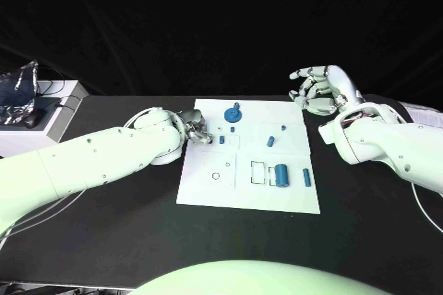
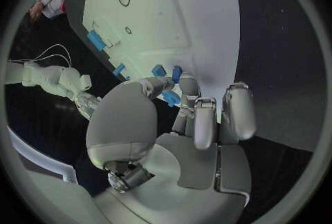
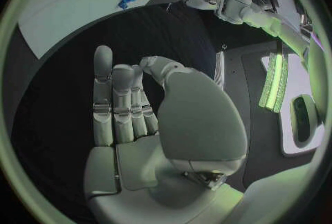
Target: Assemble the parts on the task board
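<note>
The white task board [image 1: 208,186] lies in the middle of the table. My left hand [image 1: 196,132] sits at the board's left edge and pinches a small blue peg [image 1: 221,139] between thumb and finger; the peg [image 2: 171,98] peeks out beside those fingertips [image 2: 188,84]. A blue round part with a knob [image 1: 233,114] stands at the far edge. A blue cylinder [image 1: 281,175] lies beside a rectangular outline, with a thinner blue pin [image 1: 306,176] to its right. My right hand [image 1: 319,90] hovers past the board's far right corner, fingers apart, holding nothing [image 3: 131,108].
Two more small blue parts [image 1: 271,141] [image 1: 282,126] lie on the right half of the board. A round outline [image 1: 215,176] marks the near left. A white box with foil on it [image 1: 27,100] stands at the table's far left.
</note>
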Motion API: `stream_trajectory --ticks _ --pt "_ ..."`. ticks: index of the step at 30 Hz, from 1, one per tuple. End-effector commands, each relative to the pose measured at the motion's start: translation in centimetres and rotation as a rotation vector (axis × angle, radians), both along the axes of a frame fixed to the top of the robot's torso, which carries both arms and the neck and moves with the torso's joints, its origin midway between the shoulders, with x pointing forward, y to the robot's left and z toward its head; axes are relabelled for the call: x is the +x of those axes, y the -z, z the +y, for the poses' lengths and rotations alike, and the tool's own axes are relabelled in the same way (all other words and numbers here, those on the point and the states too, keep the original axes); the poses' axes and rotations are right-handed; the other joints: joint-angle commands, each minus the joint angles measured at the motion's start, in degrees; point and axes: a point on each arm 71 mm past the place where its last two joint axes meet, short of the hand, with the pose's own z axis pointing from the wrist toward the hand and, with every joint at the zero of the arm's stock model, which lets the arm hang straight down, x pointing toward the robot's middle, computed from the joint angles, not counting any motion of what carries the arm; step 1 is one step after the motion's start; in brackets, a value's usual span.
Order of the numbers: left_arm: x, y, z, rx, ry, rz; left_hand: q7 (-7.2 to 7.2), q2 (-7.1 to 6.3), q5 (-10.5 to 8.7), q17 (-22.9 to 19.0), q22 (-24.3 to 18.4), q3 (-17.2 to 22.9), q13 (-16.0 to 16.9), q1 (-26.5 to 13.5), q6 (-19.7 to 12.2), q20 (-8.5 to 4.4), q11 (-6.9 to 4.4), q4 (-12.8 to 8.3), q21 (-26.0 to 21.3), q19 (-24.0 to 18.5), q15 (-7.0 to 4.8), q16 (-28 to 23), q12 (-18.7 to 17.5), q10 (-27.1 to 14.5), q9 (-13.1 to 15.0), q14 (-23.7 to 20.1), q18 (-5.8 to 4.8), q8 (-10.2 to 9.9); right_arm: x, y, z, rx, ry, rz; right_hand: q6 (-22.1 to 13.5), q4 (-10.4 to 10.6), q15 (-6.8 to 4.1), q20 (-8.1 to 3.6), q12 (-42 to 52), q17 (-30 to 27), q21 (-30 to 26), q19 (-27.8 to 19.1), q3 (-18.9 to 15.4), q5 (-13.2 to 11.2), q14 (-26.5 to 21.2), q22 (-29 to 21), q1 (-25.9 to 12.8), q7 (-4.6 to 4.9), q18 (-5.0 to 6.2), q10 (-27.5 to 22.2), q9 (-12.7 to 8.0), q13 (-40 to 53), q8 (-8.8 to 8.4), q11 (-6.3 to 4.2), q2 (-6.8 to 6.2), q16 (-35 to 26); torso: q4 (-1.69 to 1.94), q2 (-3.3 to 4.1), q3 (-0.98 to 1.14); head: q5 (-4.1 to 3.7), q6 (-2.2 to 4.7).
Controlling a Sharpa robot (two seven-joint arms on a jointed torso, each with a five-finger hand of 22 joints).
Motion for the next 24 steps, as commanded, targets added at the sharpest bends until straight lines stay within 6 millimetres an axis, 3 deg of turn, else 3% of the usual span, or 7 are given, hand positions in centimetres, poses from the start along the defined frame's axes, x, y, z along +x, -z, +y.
stream_trajectory --ticks 1,10,24 --pt "-0.32 0.83 -0.14 0.013 0.01 0.061 -0.35 -0.68 -0.4 13.0 -0.1 10.1 0.2 -0.87 0.28 -0.16 -0.2 -9.92 0.08 0.31 -0.5 0.06 -0.24 0.92 0.11 5.2 -0.61 -0.36 -0.08 -0.03 0.13 -0.003 -0.014 -0.005 -0.06 0.18 0.07 0.01 0.29 0.1 -0.37 0.53 0.32 0.44 0.47 -0.07 -0.59 0.25 0.64 -0.47 0.11 -0.09 0.22 -0.06 0.25 -0.36 -0.02 0.01 0.02 -0.05 -0.04" --pt "-0.19 0.95 -0.22 0.0 -0.004 0.07 -1.26 -1.52 -0.83 12.45 -0.45 6.29 0.09 -4.59 0.62 -0.63 -0.81 -4.89 -0.35 0.3 -1.04 -0.27 -0.66 1.15 -0.1 5.05 -0.57 -1.02 -0.09 -0.04 0.1 -0.003 -0.013 -0.005 -0.06 0.18 0.07 0.01 0.29 0.1 -0.37 0.53 0.32 0.44 0.47 -0.07 -0.59 0.25 0.64 -0.47 0.11 -0.09 0.22 -0.06 0.25 -0.36 -0.04 0.01 0.0 -0.18 0.05" --pt "-0.04 0.97 -0.35 -0.005 -0.013 0.066 -1.27 -2.28 -0.92 12.38 -0.56 3.59 0.3 -6.43 1.22 -0.71 -0.83 -1.85 -0.52 0.39 -1.08 -0.33 -0.65 1.02 -0.62 5.03 -0.58 -1.77 -0.1 -0.04 0.08 -0.004 -0.013 -0.004 -0.06 0.18 0.07 0.01 0.29 0.1 -0.37 0.53 0.32 0.44 0.47 -0.07 -0.59 0.25 0.64 -0.47 0.11 -0.09 0.22 -0.06 0.25 -0.36 0.04 -0.03 -0.04 -0.4 0.01"
